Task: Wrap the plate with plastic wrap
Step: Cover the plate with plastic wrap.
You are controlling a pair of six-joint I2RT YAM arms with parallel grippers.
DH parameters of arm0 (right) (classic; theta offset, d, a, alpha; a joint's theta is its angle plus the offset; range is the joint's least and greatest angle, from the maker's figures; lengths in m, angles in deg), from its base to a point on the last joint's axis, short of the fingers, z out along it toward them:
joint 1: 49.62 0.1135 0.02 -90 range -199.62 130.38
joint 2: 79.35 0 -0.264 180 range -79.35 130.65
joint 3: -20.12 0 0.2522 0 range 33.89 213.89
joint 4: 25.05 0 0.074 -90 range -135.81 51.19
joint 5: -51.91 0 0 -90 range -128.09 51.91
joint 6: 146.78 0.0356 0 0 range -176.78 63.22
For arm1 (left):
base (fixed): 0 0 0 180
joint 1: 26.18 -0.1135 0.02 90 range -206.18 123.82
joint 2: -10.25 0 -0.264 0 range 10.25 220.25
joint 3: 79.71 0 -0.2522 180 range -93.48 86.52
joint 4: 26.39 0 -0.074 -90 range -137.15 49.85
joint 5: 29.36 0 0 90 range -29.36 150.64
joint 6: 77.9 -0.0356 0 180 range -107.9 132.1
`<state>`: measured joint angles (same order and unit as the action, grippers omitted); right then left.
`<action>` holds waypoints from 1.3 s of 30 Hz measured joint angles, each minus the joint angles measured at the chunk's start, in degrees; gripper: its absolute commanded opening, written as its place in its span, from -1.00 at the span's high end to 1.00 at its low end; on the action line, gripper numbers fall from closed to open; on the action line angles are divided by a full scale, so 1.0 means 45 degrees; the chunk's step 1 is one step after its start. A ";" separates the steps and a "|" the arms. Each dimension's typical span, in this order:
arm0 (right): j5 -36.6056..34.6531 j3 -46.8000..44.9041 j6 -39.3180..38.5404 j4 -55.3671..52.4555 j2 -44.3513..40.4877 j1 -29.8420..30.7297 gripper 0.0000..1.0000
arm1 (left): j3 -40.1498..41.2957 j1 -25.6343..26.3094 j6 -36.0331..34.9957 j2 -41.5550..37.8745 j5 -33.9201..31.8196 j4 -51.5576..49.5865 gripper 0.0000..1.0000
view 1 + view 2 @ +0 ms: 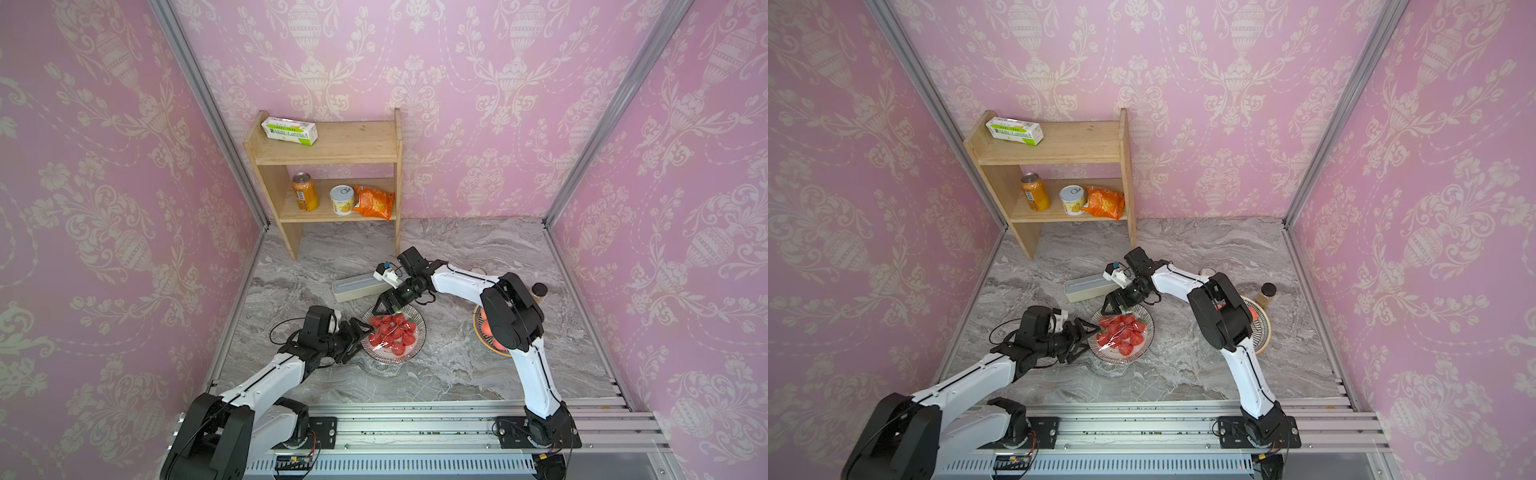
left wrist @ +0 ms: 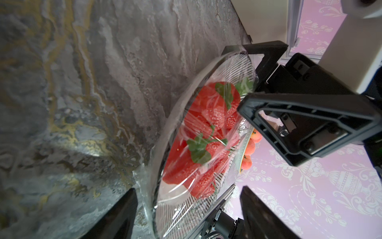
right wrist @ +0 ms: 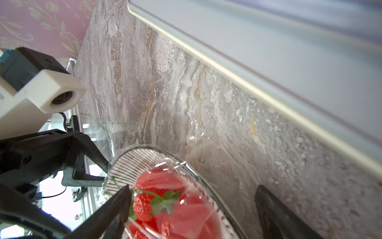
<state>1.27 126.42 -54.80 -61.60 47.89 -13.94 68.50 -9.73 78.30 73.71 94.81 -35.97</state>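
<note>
Since the plastic wrap [image 2: 182, 186] already lies over the plate [image 1: 420, 332] of strawberries [image 1: 390, 332] at the worktop's [image 1: 457, 374] near centre, you've mostly edge-tucking left: your left pincer [image 1: 362, 328] straddles its left rim, jaws apart; your right pincer [image 1: 384, 308] gapes at the far rim.

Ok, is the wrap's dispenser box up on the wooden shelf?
No, the dispenser box lies on the marble table just behind the plate, not on the shelf.
</note>
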 measured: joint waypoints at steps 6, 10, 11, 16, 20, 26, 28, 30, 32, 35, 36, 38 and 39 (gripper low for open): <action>-0.0073 -0.0563 0.0481 0.0466 -0.0364 -0.0160 -0.90 | 0.0131 0.0151 0.0228 0.0491 0.0000 0.0583 -0.54; -0.0427 -0.0680 0.0617 0.0413 -0.1001 -0.0505 -0.94 | 0.0131 0.0155 0.0287 0.0593 -0.0005 0.0831 -0.54; -0.0481 -0.0714 0.0617 0.0374 -0.1209 -0.0602 -0.94 | 0.0131 0.0165 0.0296 0.0597 0.0000 0.0865 -0.54; -0.0826 -0.1914 0.0952 0.0520 -0.2875 -0.0942 -1.00 | 0.0131 0.0282 0.0403 0.0597 -0.0005 0.1049 -0.55; -0.0845 -0.3623 0.1724 0.1049 -0.3619 -0.0821 -1.00 | 0.0131 0.0350 0.0500 0.0670 -0.0005 0.1258 -0.54; -0.0986 -0.5071 0.2647 0.1768 -0.3691 -0.0554 -1.00 | 0.0126 0.0534 0.0549 0.1185 -0.0005 0.1613 -0.54; -0.0991 -0.5255 0.2958 0.2030 -0.3832 -0.0442 -1.00 | 0.0126 0.0578 0.0563 0.1307 -0.0005 0.1719 -0.54; -0.1098 -0.5328 0.3206 0.2137 -0.3920 -0.0355 -1.00 | 0.0121 0.0578 0.0563 0.1360 -0.0010 0.1792 -0.54; -0.1161 -0.5615 0.3439 0.2438 -0.4027 -0.0311 -0.99 | 0.0107 0.0578 0.0559 0.1389 -0.0015 0.1807 -0.54; -0.1180 -0.5795 0.3891 0.2589 -0.4148 -0.0296 -1.00 | -0.0049 0.0578 0.0500 0.1418 -0.0175 0.1549 -0.61; -0.1224 -0.5795 0.3968 0.2555 -0.4182 -0.0301 -1.00 | -0.0155 0.0578 0.0408 0.1409 -0.0325 0.1399 -0.67; -0.1438 -0.5795 0.4041 0.2312 -0.4347 -0.0355 -1.00 | -0.0398 0.0578 0.0141 0.1277 -0.0665 0.0957 -0.75; -0.1588 -0.5795 0.4065 0.2084 -0.4517 -0.0398 -1.00 | -0.0525 0.0573 -0.0019 0.1112 -0.0874 0.0709 -0.78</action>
<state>-5.88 100.34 -36.50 -52.22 27.57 -15.73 66.14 -7.16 78.21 78.72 90.88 -32.77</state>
